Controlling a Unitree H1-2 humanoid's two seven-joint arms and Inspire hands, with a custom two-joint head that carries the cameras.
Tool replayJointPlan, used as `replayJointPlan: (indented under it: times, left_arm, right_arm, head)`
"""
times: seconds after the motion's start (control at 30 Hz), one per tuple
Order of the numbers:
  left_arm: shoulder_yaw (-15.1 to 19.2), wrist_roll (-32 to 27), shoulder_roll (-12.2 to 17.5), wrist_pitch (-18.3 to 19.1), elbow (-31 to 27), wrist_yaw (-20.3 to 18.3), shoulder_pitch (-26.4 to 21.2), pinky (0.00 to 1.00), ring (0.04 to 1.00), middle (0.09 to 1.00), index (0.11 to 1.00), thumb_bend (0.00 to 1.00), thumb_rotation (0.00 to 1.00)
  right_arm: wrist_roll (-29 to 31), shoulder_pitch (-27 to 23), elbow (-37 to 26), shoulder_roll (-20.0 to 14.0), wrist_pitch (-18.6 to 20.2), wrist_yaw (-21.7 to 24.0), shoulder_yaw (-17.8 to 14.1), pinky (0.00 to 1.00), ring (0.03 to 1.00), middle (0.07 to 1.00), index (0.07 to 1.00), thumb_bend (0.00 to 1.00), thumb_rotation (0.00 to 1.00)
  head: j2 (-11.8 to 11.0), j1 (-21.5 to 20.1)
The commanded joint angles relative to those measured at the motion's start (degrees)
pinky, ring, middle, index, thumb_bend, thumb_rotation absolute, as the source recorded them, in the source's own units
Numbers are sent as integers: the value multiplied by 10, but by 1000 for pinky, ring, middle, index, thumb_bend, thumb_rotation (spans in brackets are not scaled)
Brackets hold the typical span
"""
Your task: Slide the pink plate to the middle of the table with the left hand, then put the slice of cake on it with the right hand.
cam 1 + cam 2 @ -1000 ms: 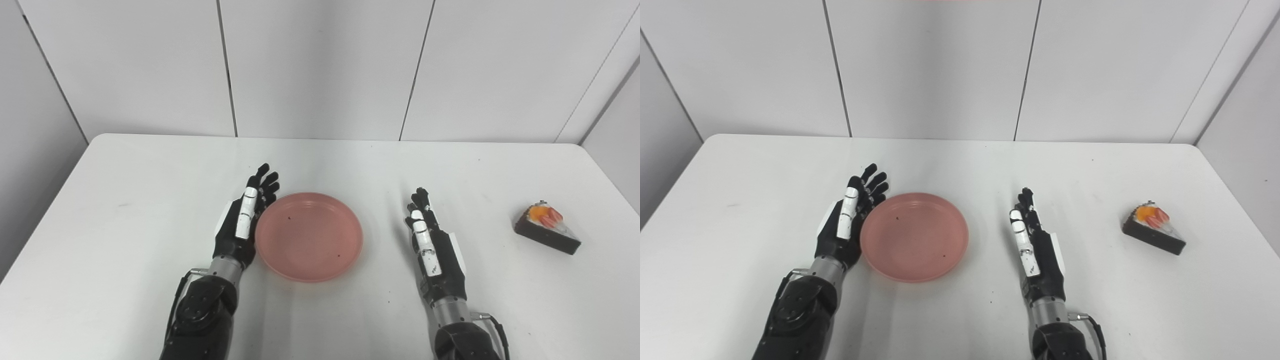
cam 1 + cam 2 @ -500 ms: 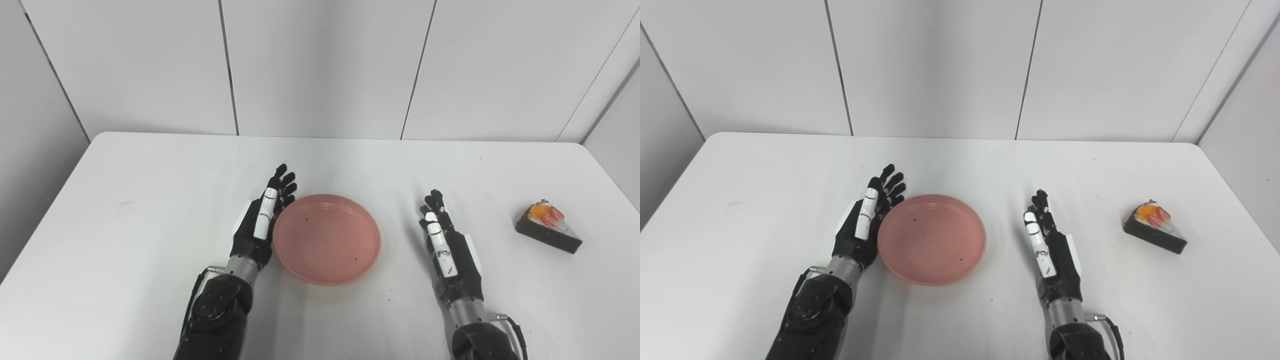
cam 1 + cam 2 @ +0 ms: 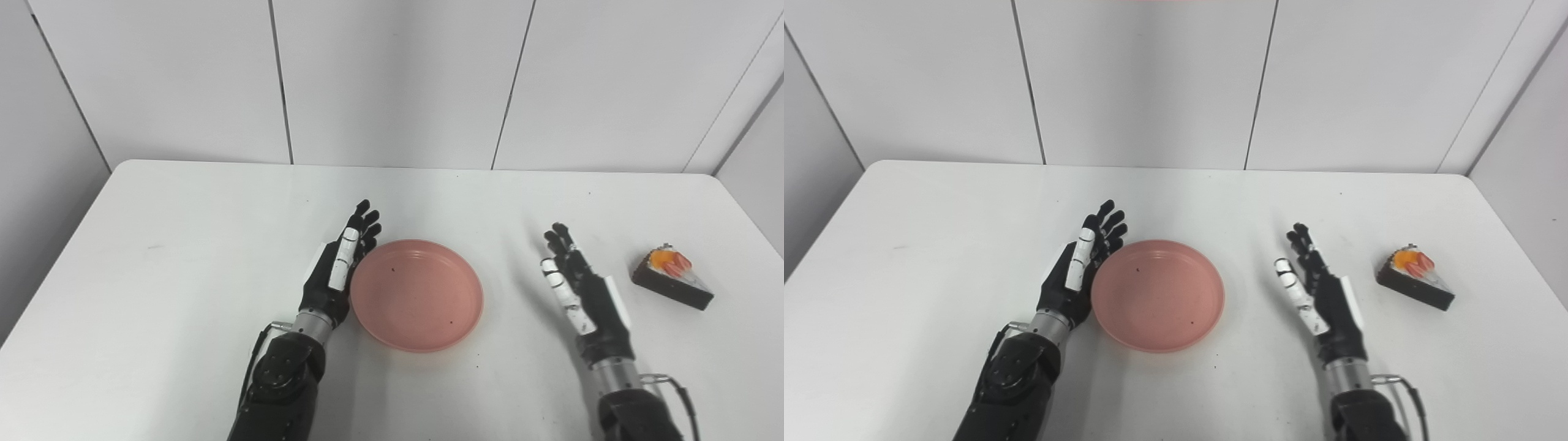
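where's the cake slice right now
The slice of cake sits on the table near its right edge, apart from the open right hand, which lies between it and the pink plate.

Plate [image 3: 416,295] mid-table [image 3: 184,245]; cake slice [image 3: 672,278] far right.

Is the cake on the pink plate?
No, the slice of cake sits on the table far right of the empty pink plate.

A white table [image 3: 184,257] stands against white panelled walls [image 3: 392,79].
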Motion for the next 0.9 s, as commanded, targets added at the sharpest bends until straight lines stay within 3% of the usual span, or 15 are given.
replayJointPlan:
  times: [0.0, 0.07, 0.23, 0.33, 0.43, 0.67, 0.87]
  left_arm:
    - [-2, 6, -13, -16, 33, 8, 9, 984, 967, 974, 977, 680, 1000]
    - [-1, 8, -16, -21, 41, 10, 5, 987, 972, 976, 979, 677, 1000]
    - [-1, 17, -20, -27, 53, 16, 1, 998, 964, 975, 983, 656, 1000]
    - [2, 17, -21, -40, 59, 16, 0, 989, 967, 981, 992, 650, 1000]
    - [1, 22, -18, -37, 54, 19, 3, 985, 965, 979, 988, 657, 1000]
    - [5, 21, -7, -50, 57, 12, 7, 973, 970, 986, 989, 662, 1000]
    - [7, 14, 2, -57, 56, 3, 12, 983, 970, 988, 984, 640, 1000]
  right_arm:
    - [4, -33, 11, -36, -69, 1, -23, 936, 913, 906, 925, 670, 685]
    - [5, -44, 23, -52, -86, -1, -37, 879, 875, 881, 902, 698, 608]
    - [1, -62, 30, -111, -90, 7, -63, 771, 826, 838, 858, 710, 545]
    - [-63, -62, -7, -129, -36, -22, -73, 738, 796, 821, 844, 735, 560]
    - [-83, -67, -26, -148, 3, -20, -79, 748, 793, 817, 841, 746, 538]
    - [-147, -80, -18, -181, 31, -31, -76, 763, 815, 835, 857, 727, 509]
    - [-208, -83, -32, -199, 82, -22, -63, 813, 845, 850, 883, 767, 530]
  head:
    - [-1, 1]
    - [-4, 1]
    - [-17, -12]
    - [-23, -21]
    - [-30, -39]
    - [-56, -97]
    - [-73, -135]
